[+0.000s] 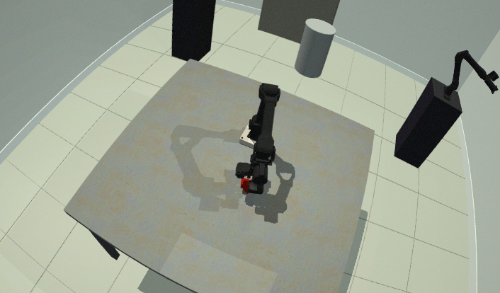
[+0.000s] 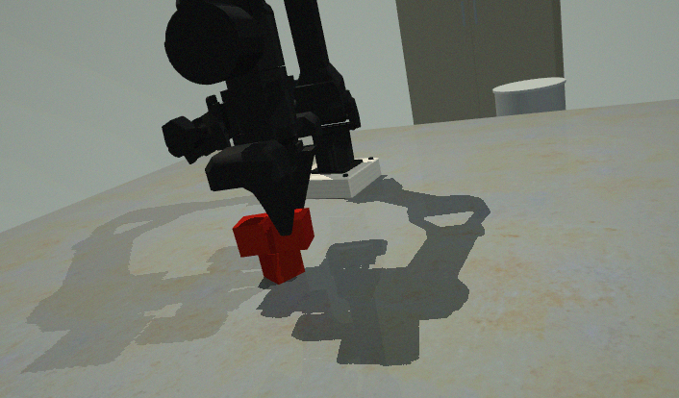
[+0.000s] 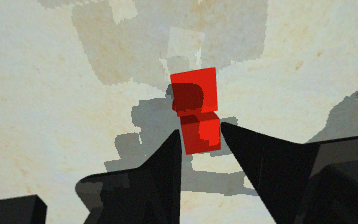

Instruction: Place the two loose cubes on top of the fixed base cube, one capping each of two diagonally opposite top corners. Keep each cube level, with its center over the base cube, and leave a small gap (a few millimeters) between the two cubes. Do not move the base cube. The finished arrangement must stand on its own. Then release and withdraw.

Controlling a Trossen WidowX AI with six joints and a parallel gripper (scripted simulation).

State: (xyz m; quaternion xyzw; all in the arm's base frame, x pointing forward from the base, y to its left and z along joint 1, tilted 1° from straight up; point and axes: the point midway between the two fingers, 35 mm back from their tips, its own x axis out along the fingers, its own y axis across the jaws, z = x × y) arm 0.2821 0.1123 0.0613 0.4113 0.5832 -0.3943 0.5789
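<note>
The red base cube (image 2: 282, 267) stands on the table. One red cube (image 2: 250, 236) (image 3: 207, 82) rests on its top at the left in the exterior view, overhanging its corner. The other red cube (image 2: 306, 233) (image 3: 201, 140) sits at the opposite top corner, at about the same height. Both look level. The wrist view shows them close together; their exact gap is unclear. My gripper (image 2: 285, 231) (image 3: 199, 129) is open, with its fingertips still around the second cube and a narrow space at its sides. The top view shows part of the red stack (image 1: 244, 185), mostly hidden by the arm.
The arm's white base plate (image 1: 246, 140) (image 2: 329, 187) is on the table (image 1: 134, 175) behind the stack. Arm shadows fall around the cubes. A grey cylinder (image 1: 314, 49) (image 2: 530, 98) and a dark pedestal with another arm (image 1: 426, 124) stand beyond the table.
</note>
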